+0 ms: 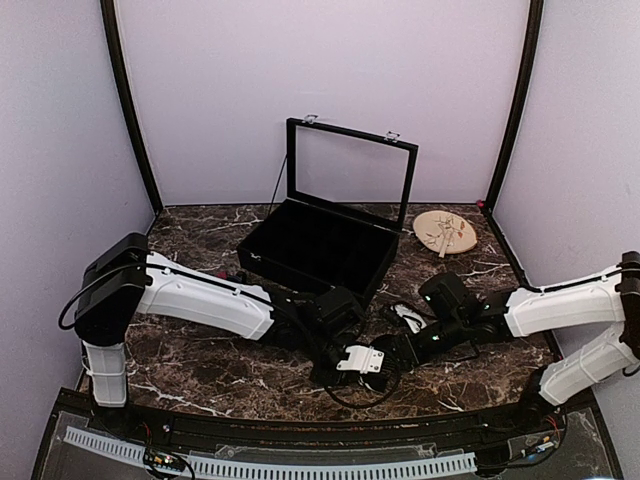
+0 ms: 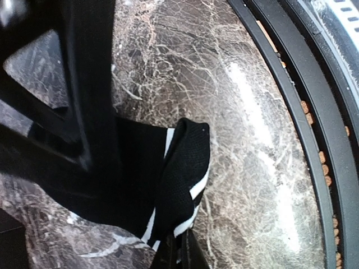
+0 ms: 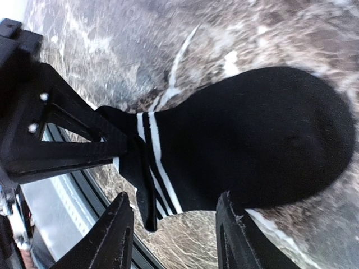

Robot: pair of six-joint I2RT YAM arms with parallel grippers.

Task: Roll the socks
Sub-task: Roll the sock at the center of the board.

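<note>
The black sock (image 3: 252,134) with thin white stripes at the cuff lies flat on the marble table. My left gripper (image 2: 180,249) is shut on the folded cuff (image 2: 185,168) and pinches its edge. In the right wrist view the left gripper's fingers (image 3: 67,145) hold the cuff from the left. My right gripper (image 3: 176,235) is open and empty, its jaws apart just short of the sock's near side. In the top view both grippers, left (image 1: 362,362) and right (image 1: 398,350), meet at the front middle. The purple, orange and red striped sock is out of view.
A black box (image 1: 320,245) with its glass lid raised stands behind the grippers. A round wooden disc (image 1: 445,233) lies at the back right. The table's black front rail (image 2: 314,140) runs close by the sock.
</note>
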